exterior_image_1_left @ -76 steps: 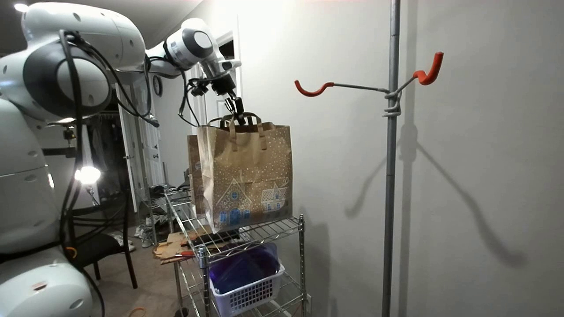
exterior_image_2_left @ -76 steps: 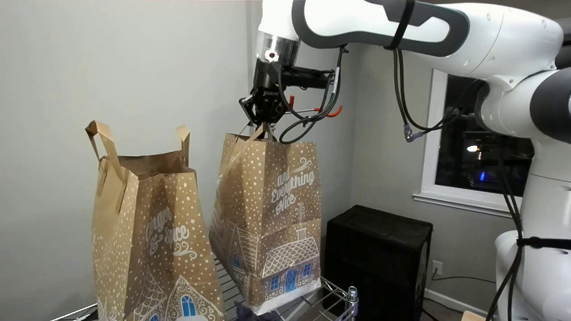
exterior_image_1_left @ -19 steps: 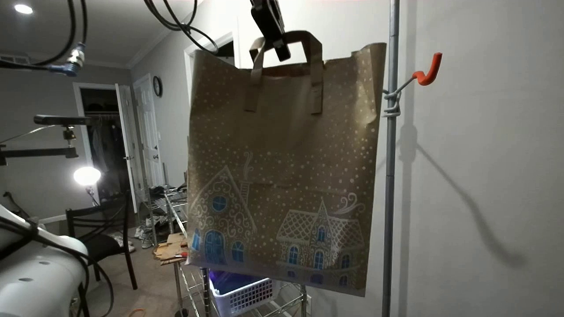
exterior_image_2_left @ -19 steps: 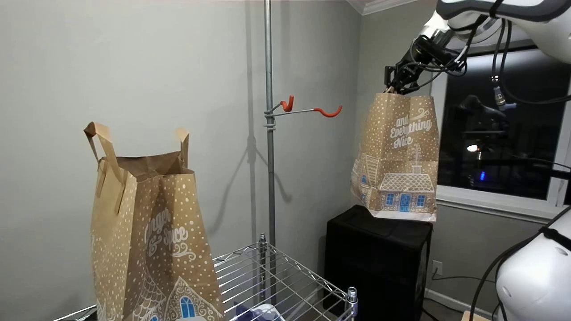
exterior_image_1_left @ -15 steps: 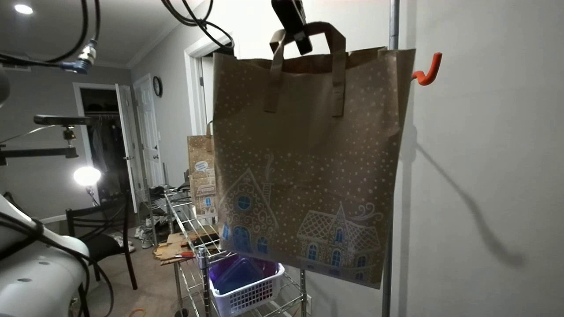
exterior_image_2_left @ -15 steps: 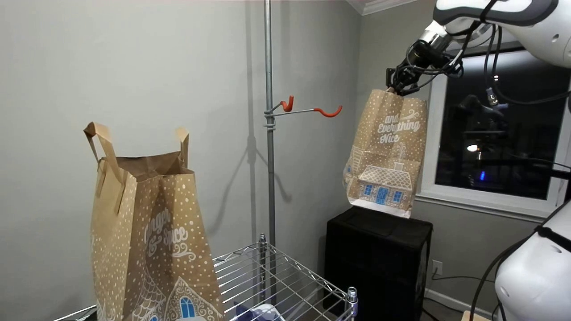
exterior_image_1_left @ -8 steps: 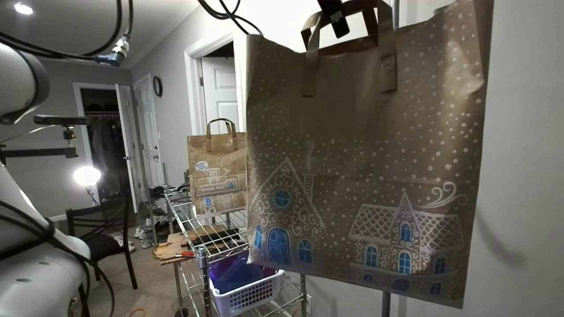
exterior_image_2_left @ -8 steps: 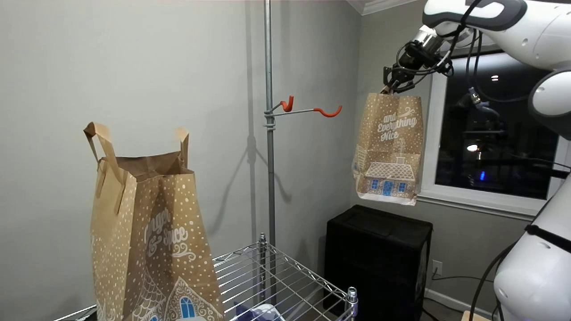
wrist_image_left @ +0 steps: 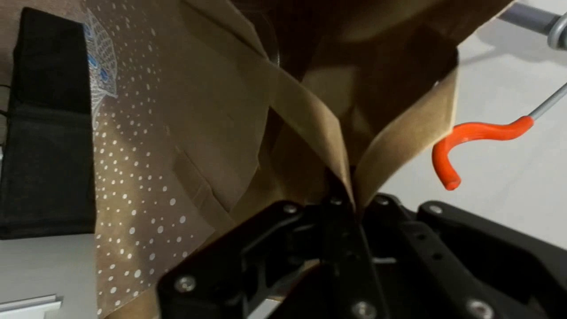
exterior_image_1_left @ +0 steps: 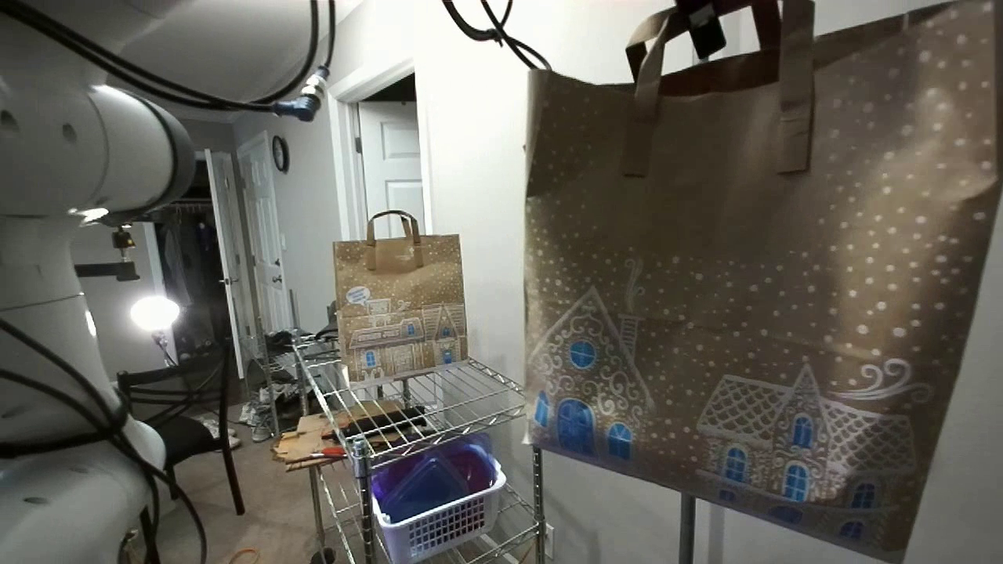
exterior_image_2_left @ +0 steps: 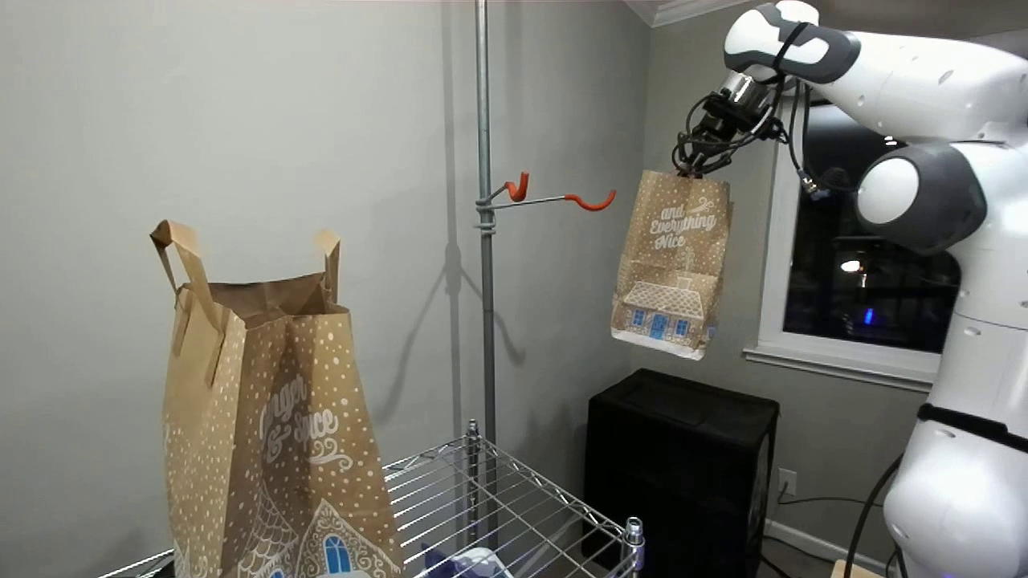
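Note:
A brown paper bag with white dots and gingerbread houses (exterior_image_1_left: 752, 313) hangs in the air from my gripper (wrist_image_left: 356, 195). The gripper is shut on the bag's handles (wrist_image_left: 310, 106), which run up between the fingertips. In an exterior view the bag (exterior_image_2_left: 673, 257) hangs slightly tilted above a black box, with the gripper (exterior_image_2_left: 689, 170) at its top. An orange-red hook (wrist_image_left: 478, 132) shows just right of the bag in the wrist view. In an exterior view two such hooks (exterior_image_2_left: 590, 202) stick out from a grey pole (exterior_image_2_left: 487, 337), left of the bag.
A second paper bag (exterior_image_1_left: 403, 305) stands on a wire rack (exterior_image_1_left: 439, 403), which also shows in an exterior view (exterior_image_2_left: 514, 498). A white basket (exterior_image_1_left: 443, 525) sits on a lower shelf. A black box (exterior_image_2_left: 679, 457) stands near the window (exterior_image_2_left: 859, 265).
Five seconds ago the bag stood on the wire rack with the gripper at its handles. It is now lifted off. In the last second it moved right in one view, slightly left in another.

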Action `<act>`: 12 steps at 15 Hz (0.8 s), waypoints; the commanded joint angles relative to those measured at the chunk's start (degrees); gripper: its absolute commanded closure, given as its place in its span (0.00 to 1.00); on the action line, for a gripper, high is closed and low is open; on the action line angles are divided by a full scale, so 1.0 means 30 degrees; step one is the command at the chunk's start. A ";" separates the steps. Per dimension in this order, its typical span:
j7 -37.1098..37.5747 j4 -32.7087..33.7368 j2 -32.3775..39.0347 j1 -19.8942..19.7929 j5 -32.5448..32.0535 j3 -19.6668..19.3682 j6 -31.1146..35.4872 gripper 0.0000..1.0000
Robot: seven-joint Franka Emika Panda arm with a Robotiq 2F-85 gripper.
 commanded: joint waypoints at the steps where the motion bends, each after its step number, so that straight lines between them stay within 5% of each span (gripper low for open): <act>1: -0.0402 0.2379 0.2110 -0.0989 0.0850 0.0200 -0.0588 0.95; 7: -0.0236 0.4907 0.4167 -0.1849 0.1571 0.1149 -0.0519 0.95; 12: -0.0342 0.6028 0.4777 -0.1149 0.1690 0.1145 -0.0343 0.95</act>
